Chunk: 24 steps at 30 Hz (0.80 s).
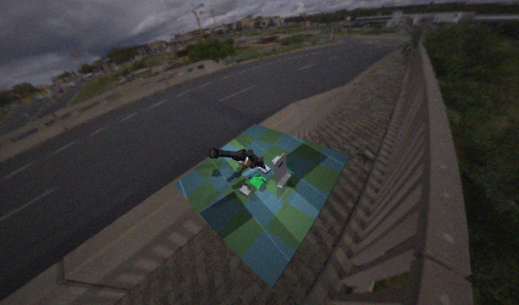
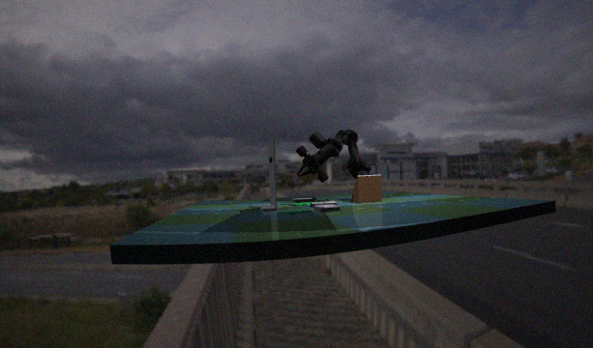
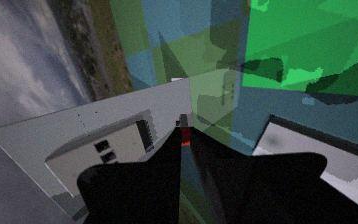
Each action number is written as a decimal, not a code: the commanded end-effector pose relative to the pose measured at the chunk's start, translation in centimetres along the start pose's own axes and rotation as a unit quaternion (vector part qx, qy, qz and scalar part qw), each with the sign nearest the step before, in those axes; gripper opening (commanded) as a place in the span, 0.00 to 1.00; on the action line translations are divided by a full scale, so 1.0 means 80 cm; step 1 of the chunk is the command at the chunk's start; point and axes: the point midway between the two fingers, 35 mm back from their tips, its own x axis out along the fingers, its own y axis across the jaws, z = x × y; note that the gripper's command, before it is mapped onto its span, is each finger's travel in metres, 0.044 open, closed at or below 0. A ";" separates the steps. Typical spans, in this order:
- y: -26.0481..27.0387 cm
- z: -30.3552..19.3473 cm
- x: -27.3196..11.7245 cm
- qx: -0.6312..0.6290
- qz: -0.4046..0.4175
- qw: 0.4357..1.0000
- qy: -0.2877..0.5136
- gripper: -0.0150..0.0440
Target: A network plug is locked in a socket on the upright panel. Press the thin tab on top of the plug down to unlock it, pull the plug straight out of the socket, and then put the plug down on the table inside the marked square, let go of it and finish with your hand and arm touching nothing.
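My gripper (image 1: 264, 167) (image 2: 299, 174) (image 3: 184, 131) is shut on the plug (image 3: 185, 135), a small red piece with a grey end that shows between the fingertips. The plug is out of the socket and held above the table, its tab too small to tell. The grey upright panel (image 1: 280, 166) (image 2: 272, 169) (image 3: 167, 95) stands in front of the fingers, with its raised socket housing (image 3: 80, 150) and dark openings at the left of the wrist view. The marked square (image 1: 257, 181) (image 2: 302, 204) (image 3: 330, 35) is bright green and lies on the table, below the gripper and to its side.
A pale flat block (image 1: 245, 191) (image 2: 327, 207) lies beside the square. Another flat block (image 2: 304, 199) lies on its other side. A brown block (image 2: 368, 188) stands near the arm's base. The table (image 1: 284, 220) (image 2: 257, 232) has a blue and green checked top.
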 end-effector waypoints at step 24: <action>-0.066 0.092 -0.018 0.069 -0.151 0.971 -0.172 0.25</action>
